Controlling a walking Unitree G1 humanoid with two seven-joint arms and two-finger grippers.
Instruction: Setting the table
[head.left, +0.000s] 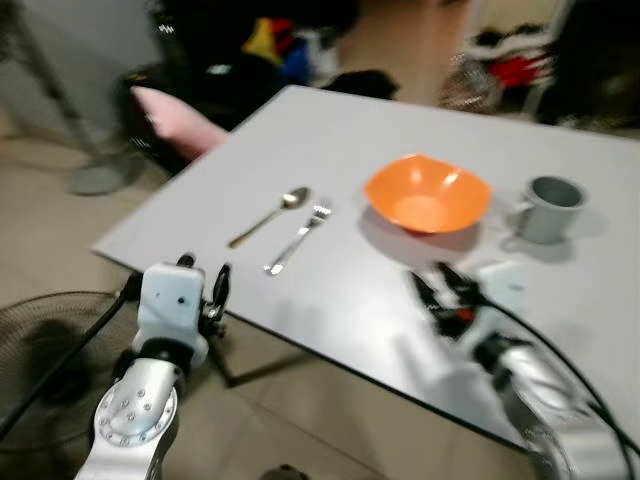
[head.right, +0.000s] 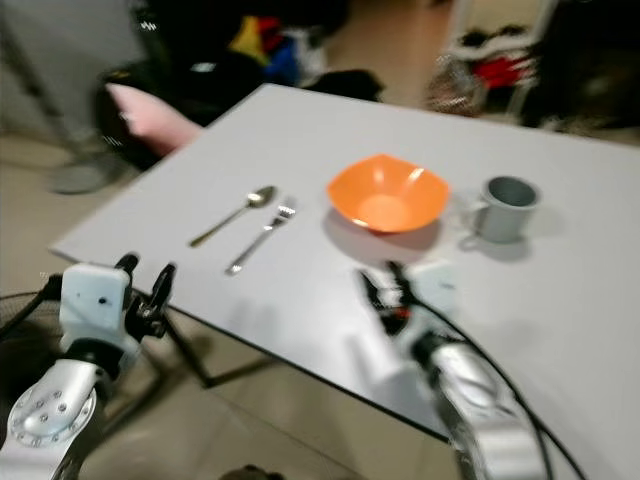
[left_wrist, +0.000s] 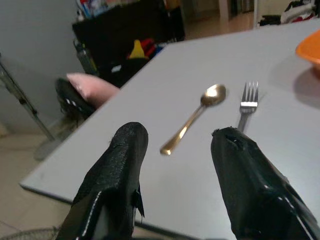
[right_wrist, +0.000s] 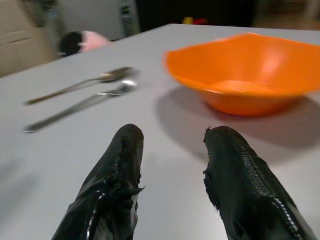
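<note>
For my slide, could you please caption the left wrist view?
Open left tool hovers over the table, facing spoon and fork.

Mid-frame on grey table (head.right: 560, 330): spoon (head.right: 236, 215), fork (head.right: 262, 235), orange bowl (head.right: 387, 194), grey mug (head.right: 503, 208); pink cushion (head.right: 150, 115) upper left.

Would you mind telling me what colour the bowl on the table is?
Orange; the bowl shows best in the right wrist view.

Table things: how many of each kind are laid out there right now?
Spoons: 1, a gold-handled spoon
Forks: 1, a silver fork
Bowls: 1, an orange bowl
Mugs: 1, a grey mug
Total: 4 things on the grey table
</note>
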